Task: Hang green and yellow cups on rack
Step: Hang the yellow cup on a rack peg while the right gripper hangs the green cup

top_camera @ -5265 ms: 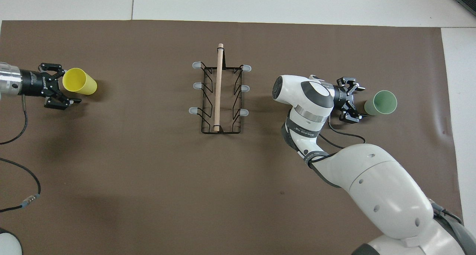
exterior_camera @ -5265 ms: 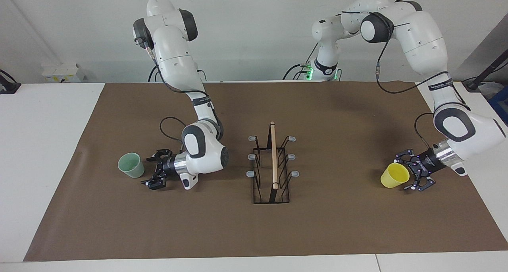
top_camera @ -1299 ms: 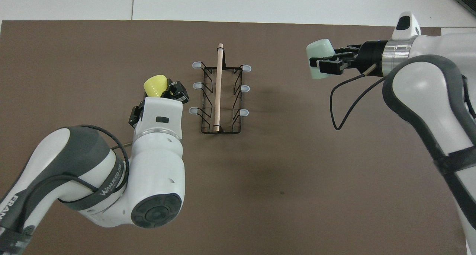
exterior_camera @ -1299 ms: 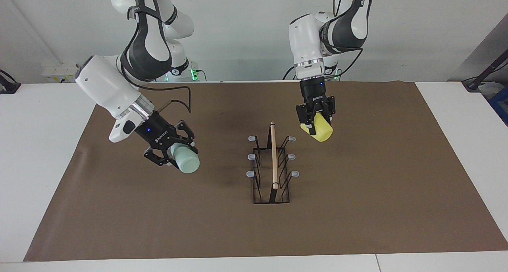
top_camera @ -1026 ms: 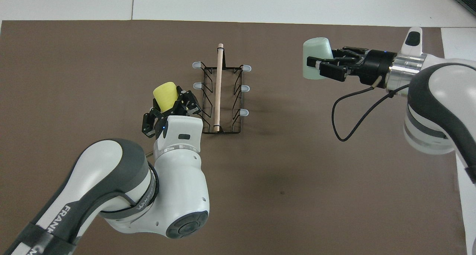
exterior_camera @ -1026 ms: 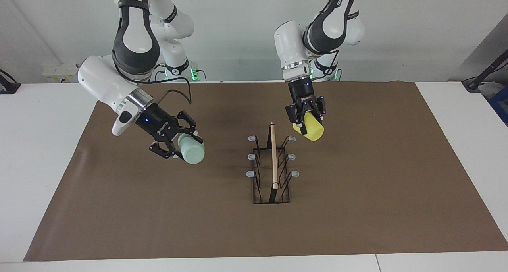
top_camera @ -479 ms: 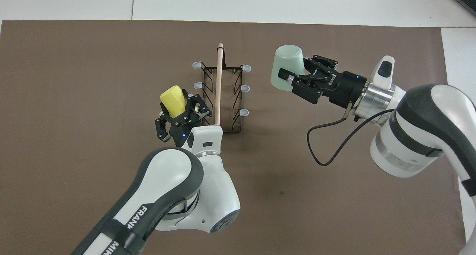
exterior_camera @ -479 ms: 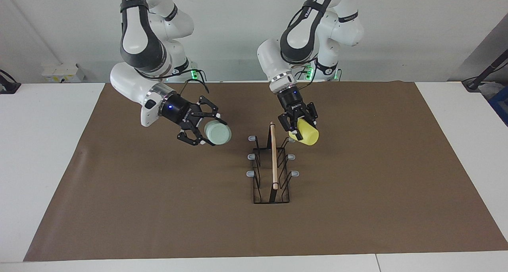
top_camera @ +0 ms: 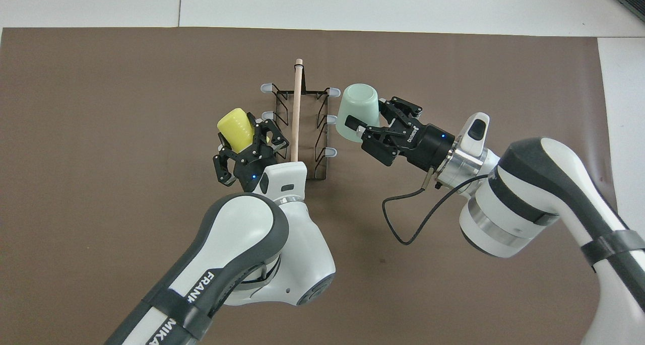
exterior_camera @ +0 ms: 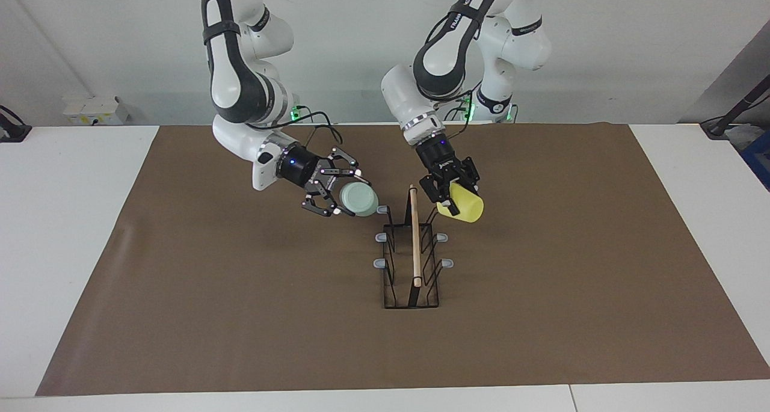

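Both cups are in the air and at the rack (exterior_camera: 412, 252). My right gripper (exterior_camera: 332, 190) pinches the pale green cup (exterior_camera: 358, 199), base toward the facing camera, mouth turned toward the prongs; over the last second it has swung in from well out toward the right arm's end of the brown mat (exterior_camera: 240, 316) and the cup now is still short of the grey-tipped prong (exterior_camera: 382, 209) nearest the robots on that side. The prong has not yet entered the mouth. My left gripper (exterior_camera: 446, 185) pinches the yellow cup (exterior_camera: 462, 206), tilted, over the matching prong on the left arm's side, beside the wooden rod (exterior_camera: 414, 237); half a second ago it was nearly in the same spot, so this arm has slowed to fine alignment. Neither cup is hung yet. Judgement: approach nearly done, seating next; risk is a cup rim catching a prong tip and nudging the light wire frame.
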You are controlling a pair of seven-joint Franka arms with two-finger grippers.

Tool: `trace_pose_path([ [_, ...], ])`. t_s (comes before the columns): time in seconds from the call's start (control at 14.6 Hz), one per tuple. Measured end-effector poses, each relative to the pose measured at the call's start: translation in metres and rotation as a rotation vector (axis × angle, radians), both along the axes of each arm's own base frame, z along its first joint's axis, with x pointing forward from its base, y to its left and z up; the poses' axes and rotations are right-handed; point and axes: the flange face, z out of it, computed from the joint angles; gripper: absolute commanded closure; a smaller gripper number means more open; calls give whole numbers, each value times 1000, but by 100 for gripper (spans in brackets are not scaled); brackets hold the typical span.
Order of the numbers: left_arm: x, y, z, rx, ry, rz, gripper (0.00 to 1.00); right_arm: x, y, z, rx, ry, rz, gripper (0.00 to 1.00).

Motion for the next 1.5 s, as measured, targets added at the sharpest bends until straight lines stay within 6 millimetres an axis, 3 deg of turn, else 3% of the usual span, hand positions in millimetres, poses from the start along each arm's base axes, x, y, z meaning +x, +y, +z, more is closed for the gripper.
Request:
trace_pose_path([
  [0.27,7,-4,0,-3,-8,6,100,-8,21,-19,33,-2,-8,100],
  [0.68,8,-5,-44,9,7,48,100,-20,25,-43,57,-20,10,100],
  [1.03,-2,-14,-50,20,0,49,99,-23,33,-87,65,-46,35,100],
  [1.09,-4,-16,-50,20,-2,45,78,-23,34,-92,65,-49,39,100],
  [1.16,-8,-20,-50,18,-4,39,47,-24,34,-97,61,-51,42,100],
  [1.23,-12,-25,-50,16,-6,35,28,-25,34,-103,51,-55,43,100],
  [1.44,-21,-34,-50,2,-5,35,20,-26,34,-119,39,-54,48,100],
  [1.5,-22,-34,-48,-3,-5,36,5,-27,34,-123,35,-50,48,100],
])
